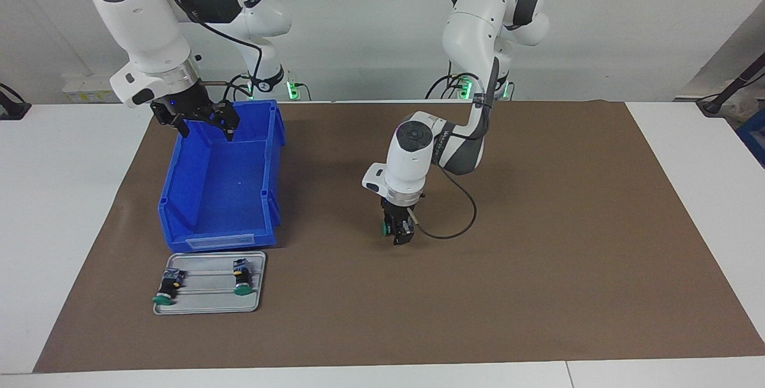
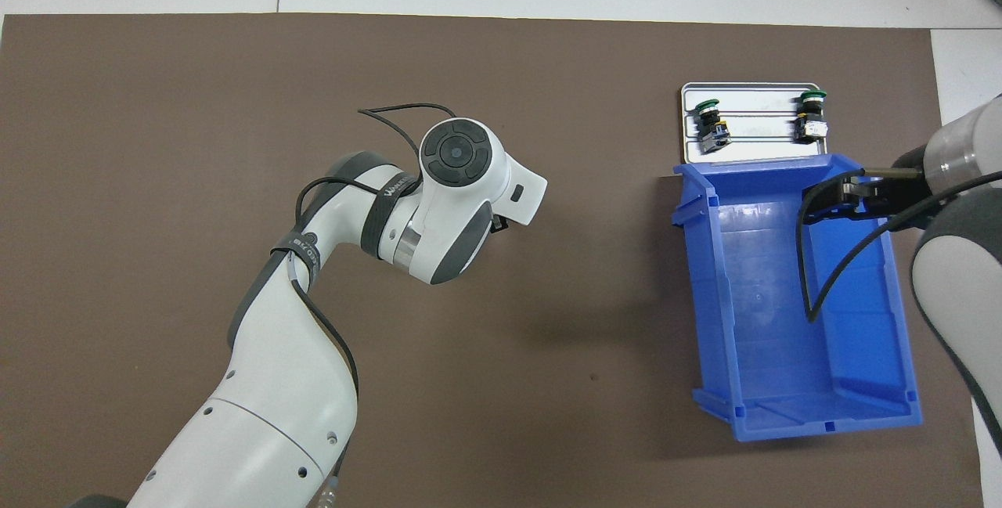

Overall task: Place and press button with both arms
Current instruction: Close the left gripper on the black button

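At the middle of the brown mat (image 1: 538, 226), my left gripper (image 1: 399, 234) is closing on the small, light, rigid green-capped push-button (image 1: 385, 228), best held by its black barrel, while my right gripper (image 1: 203, 122) waits wide above the blue plastic bin (image 1: 179, 196).

A white table (image 1: 72, 208) carries a brown mat (image 1: 538, 268) that covers most of its top. On the mat, toward the right arm's end, sits a blue bin (image 1: 221, 179) — and just beside it, farther from the robots, a small grey tray (image 1: 209, 301) — touching or nearly so.
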{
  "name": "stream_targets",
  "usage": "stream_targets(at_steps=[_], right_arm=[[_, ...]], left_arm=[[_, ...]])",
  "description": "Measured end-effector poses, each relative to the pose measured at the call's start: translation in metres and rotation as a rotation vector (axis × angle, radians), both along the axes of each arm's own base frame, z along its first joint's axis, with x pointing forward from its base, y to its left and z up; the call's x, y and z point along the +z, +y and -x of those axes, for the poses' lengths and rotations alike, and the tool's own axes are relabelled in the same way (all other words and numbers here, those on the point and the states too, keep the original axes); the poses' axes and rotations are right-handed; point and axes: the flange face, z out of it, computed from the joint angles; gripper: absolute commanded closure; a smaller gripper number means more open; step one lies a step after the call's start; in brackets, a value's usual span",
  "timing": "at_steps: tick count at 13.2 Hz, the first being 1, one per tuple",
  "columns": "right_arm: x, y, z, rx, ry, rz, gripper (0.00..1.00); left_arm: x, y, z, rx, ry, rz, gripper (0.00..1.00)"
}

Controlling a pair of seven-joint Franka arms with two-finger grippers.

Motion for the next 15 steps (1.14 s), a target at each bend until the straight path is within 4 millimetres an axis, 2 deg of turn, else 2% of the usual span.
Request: stream_targets(at_steps=[1,2,3,4,5,11,15], right_arm=[[0.0,0.0,0.0,0.0,0.0,0.0,0.0],[0.0,0.0,0.0,0.0,0.0,0.0,0.0],[0.0,0.0,0.0,0.0,0.0,0.0,0.0],[0.0,0.0,0.0,0.0,0.0,0.0,0.0],[0.0,0.0,0.0,0.0,0.0,0.0,0.0],[0.0,0.0,0.0,0.0,0.0,0.0,0.0],[0.0,0.0,0.0,0.0,0.0,0.0,0.0]], left_arm=[[-0.001,0.0,0.001,0.0,0.002,-0.002,0.41],[-0.003,0.001,0.001,0.0,0.004,-0.003,0.52],[-0.003,0.001,0.001,0.0,0.006,-0.004,0.67],[-0.004,0.001,0.002,0.0,0.006,-0.004,0.94],[-0.003,0.001,0.001,0.0,0.005,-0.003,1.0],[0.003,0.003,-0.004,0.005,-0.02,0.003,1.0],[0.042,0.014,-0.012,0.018,-0.061,0.014,1.0]])
